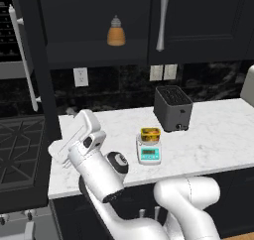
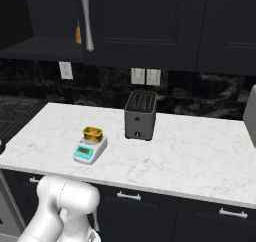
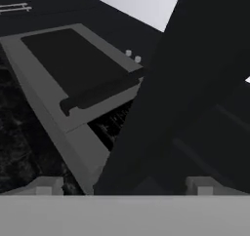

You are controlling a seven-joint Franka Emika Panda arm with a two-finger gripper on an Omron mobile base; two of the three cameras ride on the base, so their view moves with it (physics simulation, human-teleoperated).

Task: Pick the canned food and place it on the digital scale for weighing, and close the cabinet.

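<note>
**Tin weighed; cabinet open**

Tin (image 1: 150,134) sits on scale (image 1: 149,152), mid-surface (image 1: 218,135). Cabinet (image 1: 30,60) door stands open at left. Jaws: tips apart, holding nothing, close against the dark door. Risk: hand slips off door edge, leaving it ajar.

Stone, metal and matt dark panels.

Polished white marble with grey veins on the counter (image 1: 218,130); glossy black veined stone on the backsplash (image 1: 124,88). Matt near-black panelled cabinet (image 1: 198,16) with a brushed silver bar handle (image 1: 162,21). Shiny yellow-gold metal on the canned food (image 1: 150,134), smooth white and teal plastic on the digital scale (image 1: 149,152). Dull dark grey metal toaster (image 1: 172,107). Glossy white shell on the arm (image 1: 188,204).
</note>
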